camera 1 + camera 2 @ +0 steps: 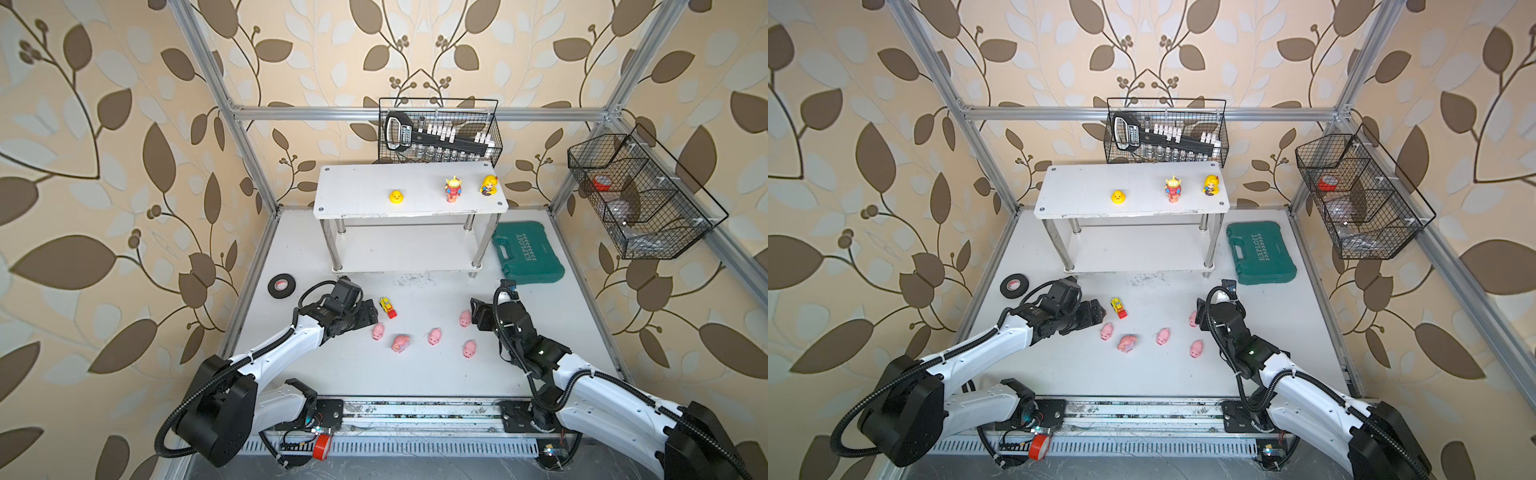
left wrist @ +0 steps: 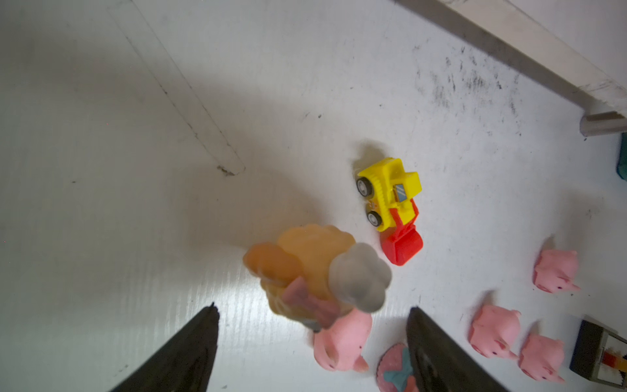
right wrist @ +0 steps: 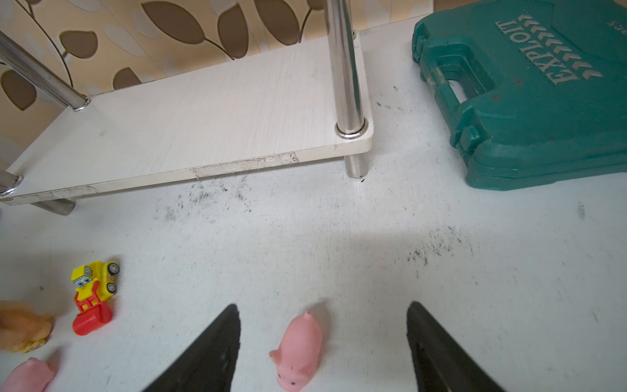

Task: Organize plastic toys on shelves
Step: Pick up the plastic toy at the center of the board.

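The shelves [image 1: 357, 187] stand at the back; a yellow duck [image 1: 397, 197], an alien [image 1: 452, 189] and a yellow doll [image 1: 488, 185] stand on the top board. The lower board [image 3: 203, 118] is bare. My left gripper [image 2: 312, 307] is open around the orange animal [image 2: 305, 264], neither finger touching it. A yellow-red vehicle [image 1: 387, 307] lies just beyond, a piglet [image 1: 377, 331] beside it. My right gripper [image 3: 322, 305] is open above another piglet [image 3: 300, 349] on the table. Two more piglets [image 1: 434, 336] [image 1: 469, 348] and a pink toy with a blue bow [image 1: 401, 343] lie between the arms.
A black tape roll [image 1: 281, 286] lies left of the shelves and a green tool case [image 1: 528, 257] to their right. Black wire baskets hang on the back wall [image 1: 440, 133] and the right wall [image 1: 636, 195]. A red tape roll [image 1: 322, 444] sits by the front rail.
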`<state>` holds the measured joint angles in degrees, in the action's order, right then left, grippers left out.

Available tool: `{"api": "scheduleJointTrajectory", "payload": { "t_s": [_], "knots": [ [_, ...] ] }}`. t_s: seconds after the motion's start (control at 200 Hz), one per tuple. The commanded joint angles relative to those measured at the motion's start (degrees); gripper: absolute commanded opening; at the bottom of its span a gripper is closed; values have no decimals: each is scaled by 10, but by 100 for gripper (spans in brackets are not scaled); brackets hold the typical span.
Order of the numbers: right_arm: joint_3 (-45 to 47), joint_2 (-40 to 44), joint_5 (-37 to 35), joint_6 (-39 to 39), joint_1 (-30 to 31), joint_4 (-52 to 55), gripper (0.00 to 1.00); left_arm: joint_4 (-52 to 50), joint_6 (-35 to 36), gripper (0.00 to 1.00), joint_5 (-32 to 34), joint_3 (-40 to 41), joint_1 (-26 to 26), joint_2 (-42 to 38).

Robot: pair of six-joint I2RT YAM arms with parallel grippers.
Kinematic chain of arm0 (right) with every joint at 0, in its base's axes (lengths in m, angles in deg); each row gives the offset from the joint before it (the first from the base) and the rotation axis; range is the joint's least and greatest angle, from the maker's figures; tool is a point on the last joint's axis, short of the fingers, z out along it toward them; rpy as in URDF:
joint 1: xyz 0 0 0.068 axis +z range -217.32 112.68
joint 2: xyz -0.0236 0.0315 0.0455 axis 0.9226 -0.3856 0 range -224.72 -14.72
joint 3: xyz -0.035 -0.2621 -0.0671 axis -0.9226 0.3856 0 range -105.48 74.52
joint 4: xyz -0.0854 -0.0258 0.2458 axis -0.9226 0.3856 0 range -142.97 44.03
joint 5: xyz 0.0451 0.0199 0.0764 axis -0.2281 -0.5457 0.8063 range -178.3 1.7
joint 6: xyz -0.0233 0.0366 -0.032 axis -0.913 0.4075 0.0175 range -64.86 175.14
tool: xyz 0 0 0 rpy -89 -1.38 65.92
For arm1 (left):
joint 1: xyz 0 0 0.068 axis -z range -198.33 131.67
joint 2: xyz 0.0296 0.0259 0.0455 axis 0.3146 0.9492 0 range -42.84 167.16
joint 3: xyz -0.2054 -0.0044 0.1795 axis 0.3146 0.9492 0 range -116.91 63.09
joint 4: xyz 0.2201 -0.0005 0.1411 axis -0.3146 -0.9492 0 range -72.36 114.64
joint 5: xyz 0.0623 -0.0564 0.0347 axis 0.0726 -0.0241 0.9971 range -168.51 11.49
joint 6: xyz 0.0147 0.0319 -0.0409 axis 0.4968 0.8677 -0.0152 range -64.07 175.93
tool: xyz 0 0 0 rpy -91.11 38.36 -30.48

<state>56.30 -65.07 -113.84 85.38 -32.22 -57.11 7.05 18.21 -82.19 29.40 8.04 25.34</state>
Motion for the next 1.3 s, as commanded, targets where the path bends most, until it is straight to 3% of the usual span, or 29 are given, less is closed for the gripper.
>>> {"api": "scheduleJointTrajectory", "payload": {
  "t_s": [0.0,0.345,0.69,0.855,0.99,1.295],
  "knots": [
    [4,-3,7,3,-4,-6,75,26,5,84,22,-23,9,17],
    [3,0,18,1,-10,-6,75,37,9,71,59,-40,39,77],
    [4,-3,30,0,-17,-9,76,41,17,66,89,-51,41,104],
    [3,-5,33,-1,-19,-9,76,50,16,56,85,-53,43,125],
    [3,-5,35,-1,-20,-9,75,46,17,49,93,-52,45,116],
    [3,-5,38,-2,-23,-10,75,-9,20,48,105,-61,46,55]
  ]
}}
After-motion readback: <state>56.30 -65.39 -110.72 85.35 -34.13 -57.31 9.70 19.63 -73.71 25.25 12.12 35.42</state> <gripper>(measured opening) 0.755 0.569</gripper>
